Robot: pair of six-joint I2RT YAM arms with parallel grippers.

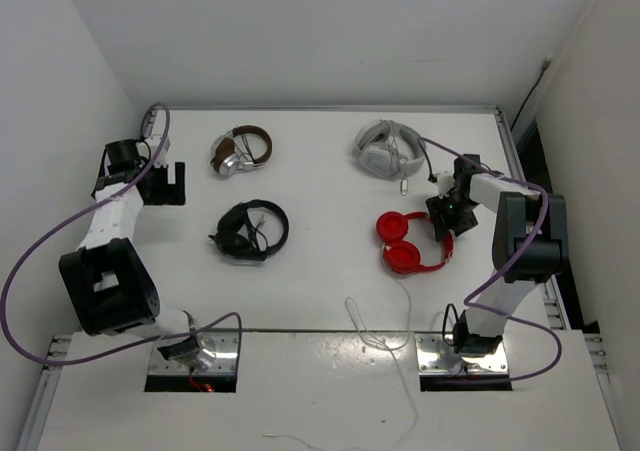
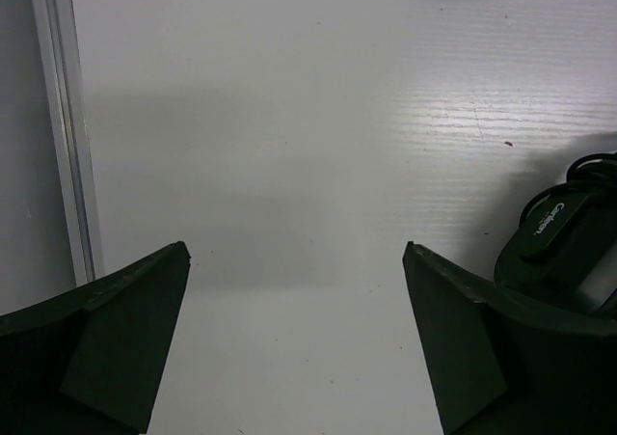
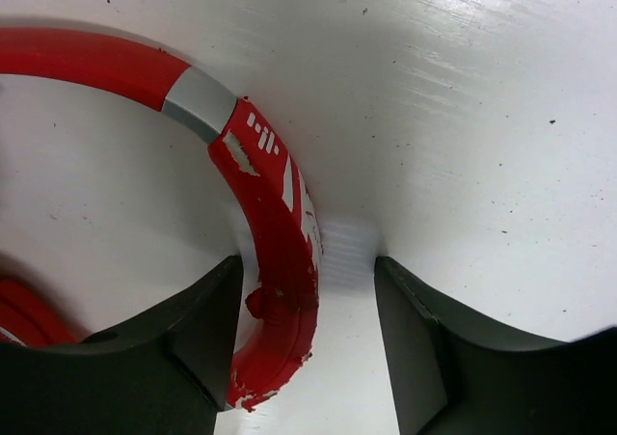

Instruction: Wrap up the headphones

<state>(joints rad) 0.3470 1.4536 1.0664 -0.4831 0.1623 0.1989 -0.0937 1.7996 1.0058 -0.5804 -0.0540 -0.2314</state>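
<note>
Red headphones (image 1: 408, 243) are lying right of centre on the worktop (image 1: 320, 181) in the overhead view, earcups to the left. Their white cable (image 1: 400, 316) is trailing loose toward the bottom edge. My right pincer (image 1: 443, 214) is sitting at the right side of the headband, and my left pincer (image 1: 165, 184) is hanging well apart at the left of the frame, up-left of the black pair (image 1: 250, 231).

From the left wrist, the left pincer (image 2: 294, 252) is standing fully spread over bare worktop and holding nothing. The black pair (image 2: 564, 237) is peeking in at the right edge.

From the right wrist, the right pincer (image 3: 307, 259) is straddling the red headband (image 3: 275, 232), half spread. The left finger is touching the band or nearly so, and the right finger is showing a gap, so nothing is pinched yet. I am judging that a good grip needs the band centred between the pads, low enough not to slip, and away from the flaking paint if possible. Once the band is anchored, the left arm should be going for the cable to wind it.
</note>
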